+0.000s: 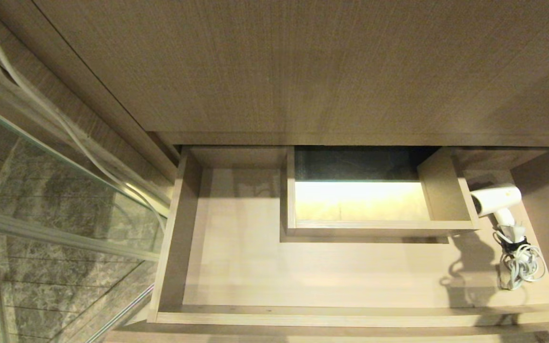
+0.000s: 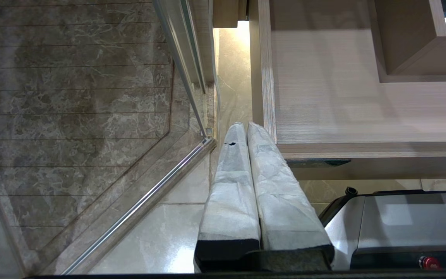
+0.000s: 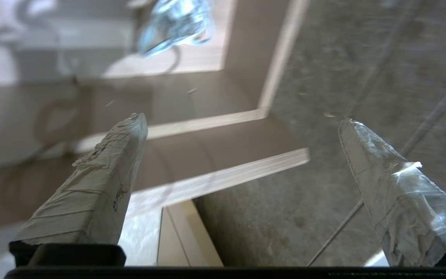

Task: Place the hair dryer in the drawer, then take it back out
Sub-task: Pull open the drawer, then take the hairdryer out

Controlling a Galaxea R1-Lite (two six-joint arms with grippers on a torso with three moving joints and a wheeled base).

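Right pincer (image 3: 242, 120), spread and empty, hangs outside the drawer's (image 1: 298, 317) front corner. Dryer (image 1: 498, 202) lies inside by the cut-out: stowing looks done, retrieval remains. Left pincer (image 2: 242, 130) pressed together, parked.

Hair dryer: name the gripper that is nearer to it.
Right. The right gripper, open, sits off the drawer's front right corner, near the hair dryer. The left gripper, shut, hangs by the front left corner.

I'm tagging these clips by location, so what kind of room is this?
Most likely a bathroom, perhaps in a hotel: a hair dryer lies in the open wood-grain vanity drawer, beside a glass shower door and marble-look tile floor.
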